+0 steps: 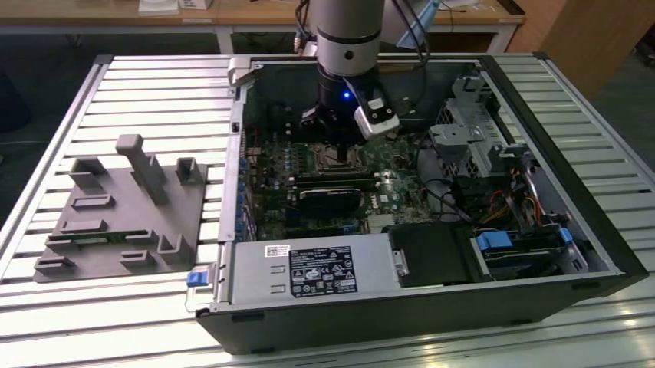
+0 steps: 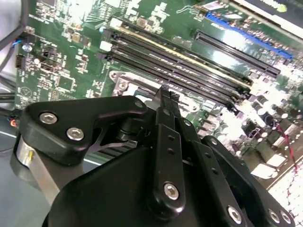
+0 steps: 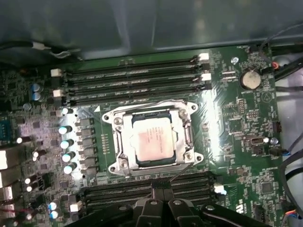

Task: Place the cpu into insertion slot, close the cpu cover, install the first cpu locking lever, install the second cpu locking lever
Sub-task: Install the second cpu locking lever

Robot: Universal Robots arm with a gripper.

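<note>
Slatted metal table, open computer case, claw apparently clenched, empty, beside seated cpu.

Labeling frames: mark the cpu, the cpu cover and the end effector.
cpu (image 3: 153, 143): first wrist view, middle of its pale metal top.
cpu cover (image 3: 118, 137): first wrist view, a side bar of the silvery frame.
end effector (image 3: 162, 189): first wrist view, between its dark fingertips.

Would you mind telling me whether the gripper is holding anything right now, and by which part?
Nothing is held: the gripper fingertips meet empty, hovering beside the cpu, which sits in the insertion slot.
</note>
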